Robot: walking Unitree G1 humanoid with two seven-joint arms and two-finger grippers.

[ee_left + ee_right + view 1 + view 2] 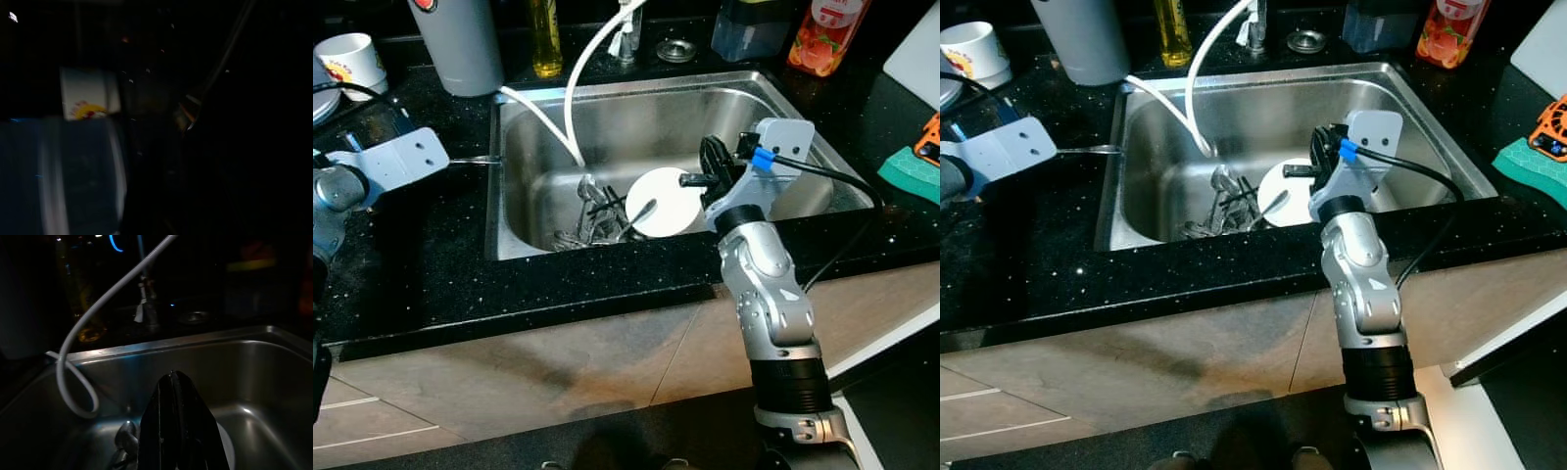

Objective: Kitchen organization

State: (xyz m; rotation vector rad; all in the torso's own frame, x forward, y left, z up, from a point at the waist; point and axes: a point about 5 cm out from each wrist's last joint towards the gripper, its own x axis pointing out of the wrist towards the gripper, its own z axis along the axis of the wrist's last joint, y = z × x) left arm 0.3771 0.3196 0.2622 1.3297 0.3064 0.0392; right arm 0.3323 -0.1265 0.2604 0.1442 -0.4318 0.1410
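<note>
Two black fingers pressed together, the right hand (177, 382) hung over the white plate (666, 201) inside the steel sink (607, 127), beside the cutlery (592, 220).

No legible text, brand, number or sign anywhere. Orange juice carton (825, 35), far beyond the right gripper (705, 168) on the back counter: fruit picture and a red cap-like patch, lettering too small to read. White mug (352, 59), beyond the left arm: red and yellow print, blurred, not readable. Same print in the left wrist view (87, 94), smeared.
</note>
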